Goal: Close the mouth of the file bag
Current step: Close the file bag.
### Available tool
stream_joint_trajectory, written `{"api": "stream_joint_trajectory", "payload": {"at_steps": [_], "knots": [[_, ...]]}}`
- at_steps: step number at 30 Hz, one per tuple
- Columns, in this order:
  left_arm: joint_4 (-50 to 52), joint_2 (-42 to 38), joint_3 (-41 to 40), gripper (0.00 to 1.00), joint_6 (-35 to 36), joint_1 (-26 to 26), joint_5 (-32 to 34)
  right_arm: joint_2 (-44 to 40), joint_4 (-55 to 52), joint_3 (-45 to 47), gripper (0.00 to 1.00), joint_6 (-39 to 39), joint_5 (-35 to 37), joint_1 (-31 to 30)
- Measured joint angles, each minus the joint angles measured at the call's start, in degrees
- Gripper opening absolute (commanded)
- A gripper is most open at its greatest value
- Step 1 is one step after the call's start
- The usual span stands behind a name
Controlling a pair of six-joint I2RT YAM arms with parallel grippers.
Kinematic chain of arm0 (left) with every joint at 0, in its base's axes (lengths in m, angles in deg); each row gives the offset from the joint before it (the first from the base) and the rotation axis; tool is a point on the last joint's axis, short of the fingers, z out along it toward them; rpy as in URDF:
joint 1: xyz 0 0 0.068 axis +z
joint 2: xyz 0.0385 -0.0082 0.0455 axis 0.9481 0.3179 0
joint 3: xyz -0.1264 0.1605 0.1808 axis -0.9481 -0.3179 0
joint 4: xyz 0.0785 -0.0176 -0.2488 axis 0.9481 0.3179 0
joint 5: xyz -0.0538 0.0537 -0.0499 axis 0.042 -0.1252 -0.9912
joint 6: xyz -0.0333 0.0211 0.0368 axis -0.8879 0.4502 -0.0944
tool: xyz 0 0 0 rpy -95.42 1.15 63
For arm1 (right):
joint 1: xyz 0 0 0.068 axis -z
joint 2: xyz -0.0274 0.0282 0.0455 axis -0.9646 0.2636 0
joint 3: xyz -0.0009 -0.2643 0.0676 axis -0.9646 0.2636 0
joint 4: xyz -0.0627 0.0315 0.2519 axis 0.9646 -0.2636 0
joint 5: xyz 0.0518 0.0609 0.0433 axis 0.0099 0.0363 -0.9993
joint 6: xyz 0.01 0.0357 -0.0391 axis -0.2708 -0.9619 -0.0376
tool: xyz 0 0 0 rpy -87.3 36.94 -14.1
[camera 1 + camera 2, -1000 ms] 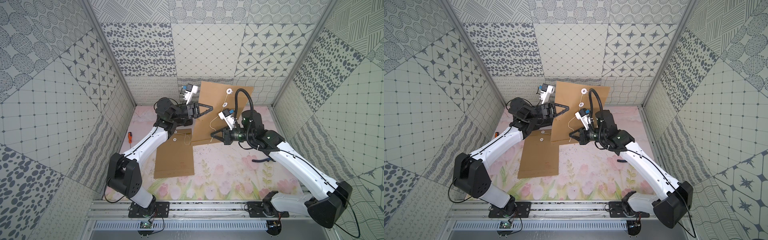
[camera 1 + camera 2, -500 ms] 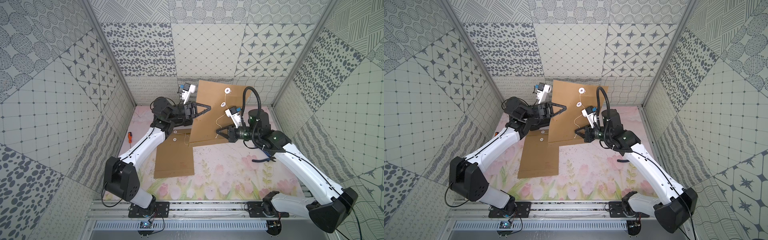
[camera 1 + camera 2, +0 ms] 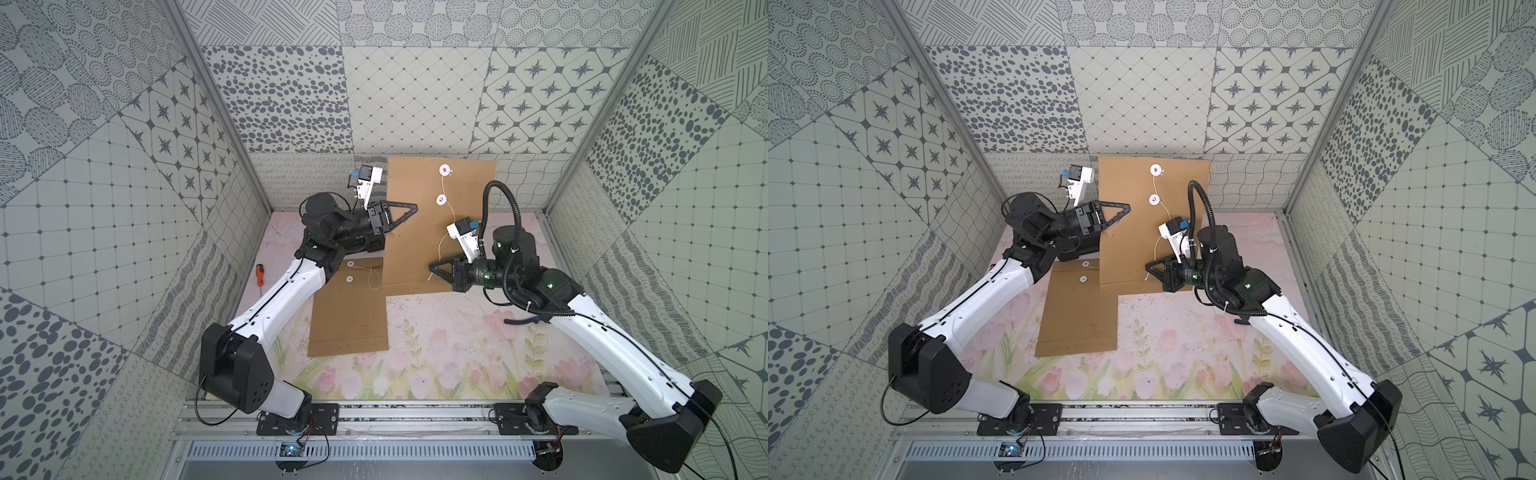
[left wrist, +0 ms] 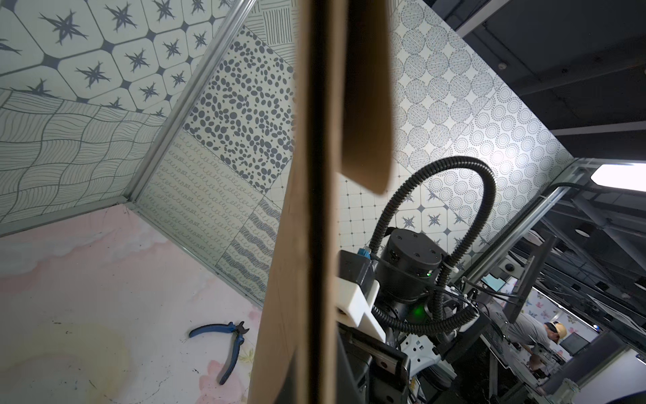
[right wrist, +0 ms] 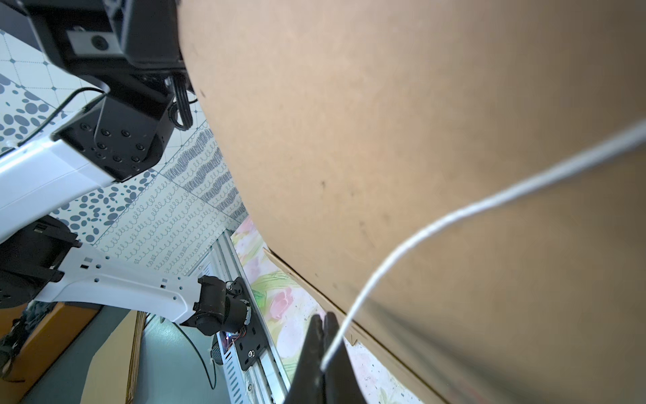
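A brown file bag (image 3: 415,174) (image 3: 1129,249) stands upright above the mat in both top views. My left gripper (image 3: 415,206) (image 3: 1128,205) is shut on its left edge. Two white discs (image 3: 444,169) (image 3: 440,200) sit near its top, and a white string (image 3: 441,248) (image 5: 454,213) runs from them down the front. My right gripper (image 3: 431,266) (image 5: 323,325) is shut on the string's loose end near the bag's lower edge. In the left wrist view the bag (image 4: 300,245) shows edge-on, its flap (image 4: 367,105) standing slightly off the body.
A second brown file bag (image 3: 349,316) lies flat on the floral mat, partly under the held one. An orange screwdriver (image 3: 259,274) lies by the left wall. Blue pliers (image 4: 227,346) lie on the mat to the right of the held bag.
The held bag has shifted slightly left and stands more squarely. My right arm has drawn a little to the right, still pinching the string. Both grips are unchanged.
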Motion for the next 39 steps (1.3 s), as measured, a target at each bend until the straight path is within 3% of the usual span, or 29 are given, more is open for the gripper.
{"api": "stream_joint_trajectory", "payload": {"at_steps": [15,21,29,35,39], "knots": [[1.42,-3.63,-0.55,0.0,0.44,0.02,8.72,-3.96,8.13,5.86,0.04,-4.63,3.17,2.49],[1.4,-4.98,-0.39,0.0,0.48,0.02,9.6,-4.35,11.5,7.56,0.24,-7.26,4.07,3.54],[1.2,-5.35,-0.46,0.0,0.39,0.02,9.75,-4.35,17.07,7.72,0.03,-9.79,3.96,3.54],[1.09,-5.51,-0.46,0.0,0.46,0.02,9.73,-4.35,19.06,7.96,0.05,-10.49,4.0,3.56],[1.18,-5.86,-0.61,0.0,0.92,0.02,9.81,-4.85,19.74,8.76,0.0,-10.99,3.98,4.11]]}}
